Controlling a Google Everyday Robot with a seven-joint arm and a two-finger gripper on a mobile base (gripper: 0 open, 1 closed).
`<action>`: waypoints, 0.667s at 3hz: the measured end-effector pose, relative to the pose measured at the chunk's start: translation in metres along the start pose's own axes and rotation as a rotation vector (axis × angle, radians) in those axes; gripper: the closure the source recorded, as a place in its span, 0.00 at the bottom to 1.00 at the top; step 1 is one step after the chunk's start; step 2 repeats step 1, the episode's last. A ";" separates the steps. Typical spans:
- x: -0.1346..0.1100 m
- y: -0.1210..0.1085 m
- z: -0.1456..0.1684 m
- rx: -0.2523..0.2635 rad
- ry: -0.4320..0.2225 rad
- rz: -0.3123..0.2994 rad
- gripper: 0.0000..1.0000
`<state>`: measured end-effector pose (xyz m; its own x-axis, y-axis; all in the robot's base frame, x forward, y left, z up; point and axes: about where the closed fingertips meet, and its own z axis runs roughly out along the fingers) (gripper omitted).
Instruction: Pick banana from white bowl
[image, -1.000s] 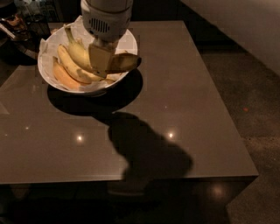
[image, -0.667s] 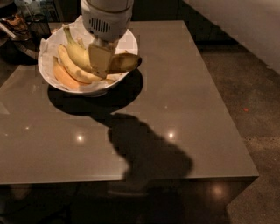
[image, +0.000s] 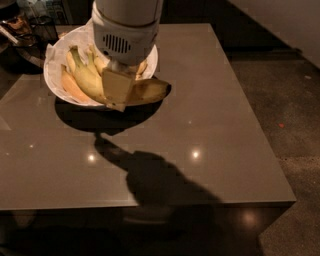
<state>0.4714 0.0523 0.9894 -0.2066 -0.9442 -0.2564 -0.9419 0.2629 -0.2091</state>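
The white bowl (image: 56, 60) stands at the far left of the brown table, lined with white paper. My gripper (image: 120, 97) hangs over the bowl's near right side, shut on the banana (image: 147, 92). The banana is plump and yellow with brown blotches. Its dark tip juts out to the right past the bowl's rim. One tan finger (image: 117, 87) covers the banana's middle. The gripper's white wrist housing (image: 127, 30) hides the back of the bowl.
An orange-tinted banana (image: 71, 86) and another yellow banana (image: 84, 74) lie in the bowl's left half. Dark clutter (image: 22, 27) stands beyond the table's far left corner. The table's right edge (image: 260, 125) drops to speckled floor. The arm's shadow (image: 160, 180) lies on the near tabletop.
The gripper has moved toward the camera with the banana in it. The banana's tip now sits lower in the picture, past the bowl's right rim. The bowl has not moved.
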 end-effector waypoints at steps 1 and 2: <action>0.000 0.000 0.000 0.000 0.000 0.000 1.00; 0.000 0.000 0.000 0.000 0.000 0.000 1.00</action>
